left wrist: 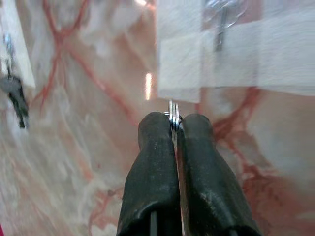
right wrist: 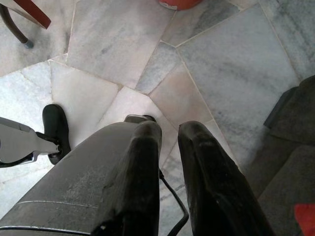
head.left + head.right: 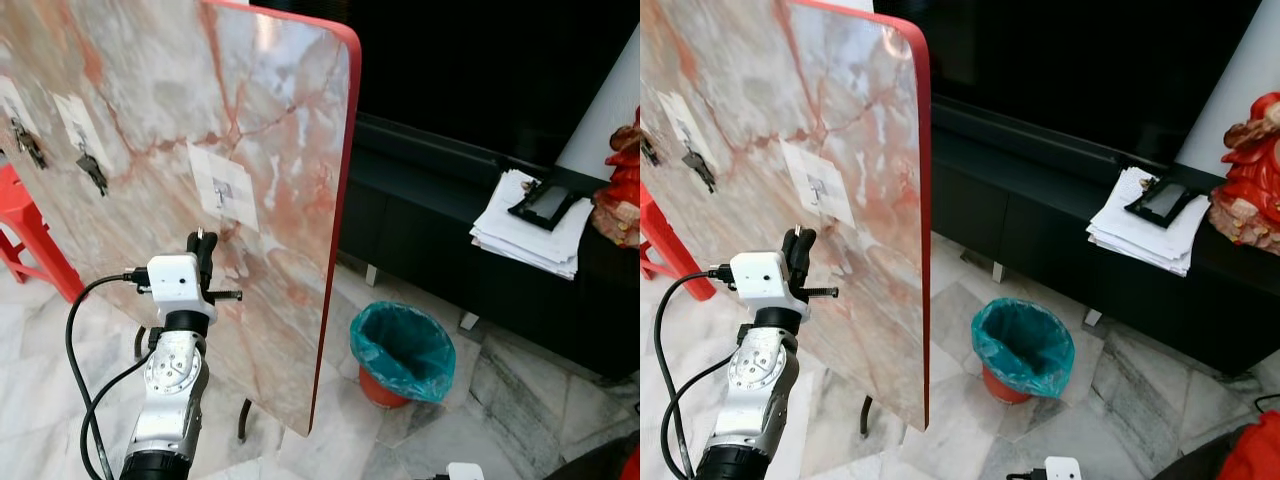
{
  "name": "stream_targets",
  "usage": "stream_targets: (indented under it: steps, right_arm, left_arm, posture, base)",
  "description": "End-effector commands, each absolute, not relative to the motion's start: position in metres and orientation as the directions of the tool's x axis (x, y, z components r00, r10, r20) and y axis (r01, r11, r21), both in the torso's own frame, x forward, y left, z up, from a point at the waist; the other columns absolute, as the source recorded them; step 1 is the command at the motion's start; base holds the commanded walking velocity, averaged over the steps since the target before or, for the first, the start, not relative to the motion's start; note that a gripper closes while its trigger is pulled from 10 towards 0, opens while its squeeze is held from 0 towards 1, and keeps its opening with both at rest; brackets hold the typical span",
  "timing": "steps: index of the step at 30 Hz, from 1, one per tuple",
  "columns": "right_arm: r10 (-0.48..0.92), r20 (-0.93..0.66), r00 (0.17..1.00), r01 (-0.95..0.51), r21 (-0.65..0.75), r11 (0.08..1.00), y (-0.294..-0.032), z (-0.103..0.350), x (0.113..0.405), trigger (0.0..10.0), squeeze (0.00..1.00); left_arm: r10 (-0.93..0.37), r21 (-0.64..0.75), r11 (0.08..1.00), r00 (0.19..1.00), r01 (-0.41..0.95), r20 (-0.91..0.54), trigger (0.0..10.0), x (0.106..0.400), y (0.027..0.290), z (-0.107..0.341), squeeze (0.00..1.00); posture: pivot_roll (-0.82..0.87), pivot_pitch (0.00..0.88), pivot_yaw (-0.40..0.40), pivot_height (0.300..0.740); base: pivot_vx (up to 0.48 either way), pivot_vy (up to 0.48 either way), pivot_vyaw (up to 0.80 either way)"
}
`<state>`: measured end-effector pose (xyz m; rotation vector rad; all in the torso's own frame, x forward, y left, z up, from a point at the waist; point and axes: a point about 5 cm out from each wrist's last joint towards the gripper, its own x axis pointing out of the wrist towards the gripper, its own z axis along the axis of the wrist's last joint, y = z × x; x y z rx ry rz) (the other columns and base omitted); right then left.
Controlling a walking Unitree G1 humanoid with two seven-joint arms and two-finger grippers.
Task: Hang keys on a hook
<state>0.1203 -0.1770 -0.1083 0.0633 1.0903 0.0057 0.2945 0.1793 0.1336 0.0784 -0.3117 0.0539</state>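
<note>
The keys (image 1: 173,112) show as a thin metal ring edge pinched between the two black fingers of the left gripper (image 1: 174,129), at the centre of the left wrist view; the fingers are pressed tight together on that ring. In the left eye view the left gripper (image 3: 203,245) stands left of centre, close before the upright marbled board (image 3: 290,150), just below the white patch bearing the free hook (image 3: 222,191); whether the gripper touches the board cannot be told. So the grasp and the carry look done; what is left, as I judge it, is to raise the ring to the hook, slip it over and let go.

The right gripper (image 2: 170,135) points down at the marble floor (image 2: 236,64), its fingers narrowly parted and holding nothing.

Farther toward the upper left of the left eye view, two other hooks carry dark keys (image 3: 93,170). The hook is blurred at the upper edge of the left wrist view; the key blades are hidden behind the fingers; how many keys hang on the ring cannot be made out.
</note>
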Motion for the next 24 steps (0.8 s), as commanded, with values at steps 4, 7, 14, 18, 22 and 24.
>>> stream_targets:
  steps: [4, 7, 14, 18, 22, 24]
  right_arm:
    - [0.039, -0.899, 0.437, 0.026, 0.055, 0.998, -0.177, -0.111, 0.112, 10.0, 0.0]
    - [0.04, -0.899, 0.436, 0.023, 0.056, 0.998, -0.177, -0.111, 0.111, 10.0, 0.0]
    - [0.039, -0.901, 0.433, 0.019, 0.053, 0.998, -0.177, -0.111, 0.11, 10.0, 0.0]
    - [0.039, -0.901, 0.432, 0.019, 0.053, 0.998, -0.177, -0.111, 0.11, 10.0, 0.0]
    - [0.038, -0.901, 0.433, 0.022, 0.053, 0.998, -0.178, -0.111, 0.11, 10.0, 0.0]
    - [0.037, -0.901, 0.433, 0.026, 0.053, 0.998, -0.178, -0.111, 0.11, 10.0, 0.0]
  left_arm:
    - [-0.058, 0.138, 0.99, 0.935, 0.01, 0.351, 10.0, 0.29, 0.167, 0.145, 0.0]
    - [-0.134, 0.193, 0.979, 0.921, 0.066, 0.366, 10.0, 0.282, 0.157, 0.15, 0.0]
    - [-0.145, 0.197, 0.978, 0.913, 0.073, 0.381, 10.0, 0.278, 0.153, 0.156, 0.0]
    - [-0.136, 0.199, 0.978, 0.907, 0.059, 0.397, 10.0, 0.279, 0.153, 0.162, 0.0]
    - [-0.111, 0.19, 0.981, 0.898, 0.031, 0.425, 10.0, 0.28, 0.156, 0.171, 0.0]
    - [-0.099, 0.182, 0.983, 0.898, 0.021, 0.429, 10.0, 0.281, 0.158, 0.174, 0.0]
  posture:
    - [-0.05, 0.027, -0.042, 0.74]
    - [-0.05, 0.02, -0.037, 0.74]
    - [-0.05, 0.01, -0.039, 0.74]
    - [-0.05, 0.007, -0.038, 0.74]
    - [-0.05, 0.007, -0.038, 0.74]
    - [-0.05, 0.007, -0.038, 0.74]
  base:
    - [0.0, 0.0, 0.0]
    - [0.0, 0.0, 0.0]
    - [0.0, 0.0, 0.0]
    - [0.0, 0.0, 0.0]
    - [0.0, 0.0, 0.0]
    - [0.0, 0.0, 0.0]
